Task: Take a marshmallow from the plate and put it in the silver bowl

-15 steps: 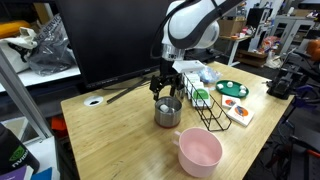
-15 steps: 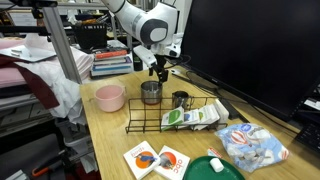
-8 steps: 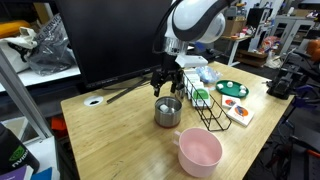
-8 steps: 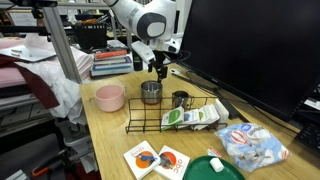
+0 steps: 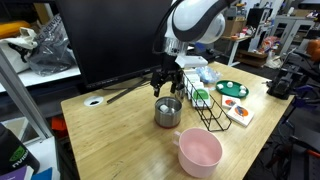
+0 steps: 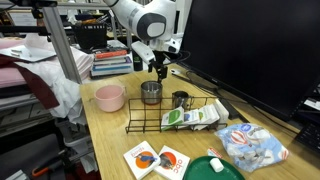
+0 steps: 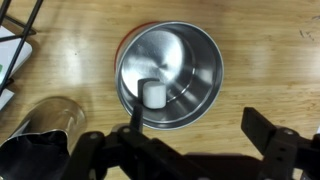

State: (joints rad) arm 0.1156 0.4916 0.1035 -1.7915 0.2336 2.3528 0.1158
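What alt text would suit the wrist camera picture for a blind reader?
Looking straight down, a white marshmallow lies inside the silver bowl on a wooden table. The gripper frames the bottom edge, jaws wide apart and empty; a metal cup stands beside the bowl.

Wire rack (image 5: 207, 108) and metal cup (image 6: 180, 99) (just beside) flank the silver bowl (image 5: 168, 113); table (image 5: 110, 135) open opposite.

Comes in from 12 o'clock in an exterior view with the white arm (image 5: 196, 24) bent over at the wrist. Points the black gripper (image 5: 165, 88) straight down, hanging in the air, touching nothing. Holds the jaws spread wide, nothing gripped between them. Enters the wrist view from 6 o'clock, dark fingers (image 7: 272, 146) at 7 and 4 o'clock, well apart.
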